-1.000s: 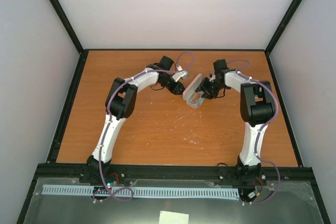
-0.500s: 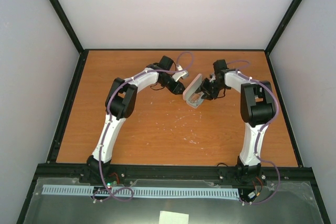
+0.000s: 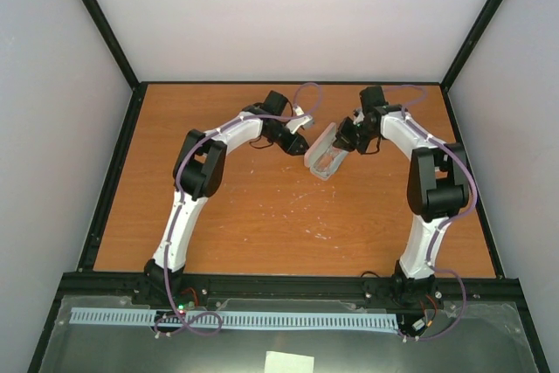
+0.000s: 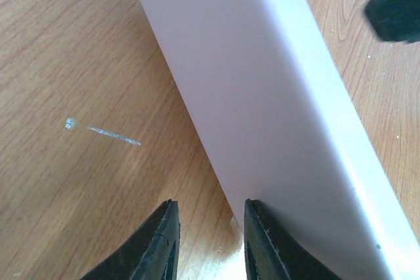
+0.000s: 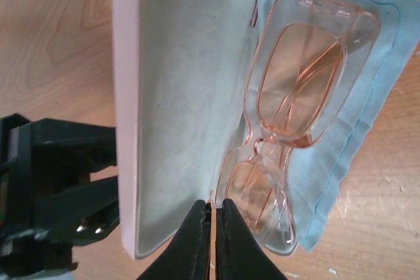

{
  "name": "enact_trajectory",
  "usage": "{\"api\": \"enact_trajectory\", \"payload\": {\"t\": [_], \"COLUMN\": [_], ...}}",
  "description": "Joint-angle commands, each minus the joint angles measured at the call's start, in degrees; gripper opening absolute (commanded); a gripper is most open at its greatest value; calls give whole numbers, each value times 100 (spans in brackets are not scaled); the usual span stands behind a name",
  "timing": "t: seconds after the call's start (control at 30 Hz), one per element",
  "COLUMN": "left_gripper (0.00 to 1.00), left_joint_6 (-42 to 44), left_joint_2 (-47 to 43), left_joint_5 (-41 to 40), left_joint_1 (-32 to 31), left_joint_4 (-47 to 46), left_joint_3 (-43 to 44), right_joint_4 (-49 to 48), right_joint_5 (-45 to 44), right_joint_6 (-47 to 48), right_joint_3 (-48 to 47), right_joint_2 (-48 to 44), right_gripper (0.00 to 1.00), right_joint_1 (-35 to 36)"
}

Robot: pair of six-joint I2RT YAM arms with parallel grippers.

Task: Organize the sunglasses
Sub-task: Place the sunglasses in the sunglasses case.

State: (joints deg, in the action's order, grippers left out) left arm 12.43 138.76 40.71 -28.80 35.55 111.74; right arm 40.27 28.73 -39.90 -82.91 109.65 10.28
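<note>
The pink case [image 3: 323, 153] stands open mid-table. In the right wrist view its grey-lined lid [image 5: 184, 96] is upright on the left. The sunglasses [image 5: 289, 96], with amber lenses and folded arms, lie in the base on the blue cloth [image 5: 367, 96], which spills over the rim. My right gripper [image 5: 213, 204] is shut and empty, tips just above the hinge edge beside the glasses; it also shows in the top view [image 3: 343, 139]. My left gripper [image 4: 210, 208] is open behind the lid's pink outer face [image 4: 249, 83], with its right finger against it.
The left arm's black gripper [image 5: 59, 181] shows behind the lid in the right wrist view. White scuff marks [image 3: 323, 233] dot the wooden table in front of the case. Black rails edge the table, with walls beyond.
My right gripper has risen, staying over the case. The left arm and the case have stayed put.
</note>
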Motion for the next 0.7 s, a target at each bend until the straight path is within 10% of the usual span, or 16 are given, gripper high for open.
{"api": "enact_trajectory", "payload": {"t": [0.0, 0.67], "left_gripper": [30, 30], "left_joint_6": [-47, -56], "left_joint_2": [-304, -288], "left_joint_5": [48, 29], "left_joint_1": [58, 85], "left_joint_4": [-103, -127], "left_joint_3": [-19, -73], "right_joint_4": [-66, -425], "right_joint_5": [17, 55], "right_joint_6": [45, 211], "right_joint_3": [-116, 399], "right_joint_2": [433, 915], "right_gripper": [5, 5], "right_joint_1": [49, 94]}}
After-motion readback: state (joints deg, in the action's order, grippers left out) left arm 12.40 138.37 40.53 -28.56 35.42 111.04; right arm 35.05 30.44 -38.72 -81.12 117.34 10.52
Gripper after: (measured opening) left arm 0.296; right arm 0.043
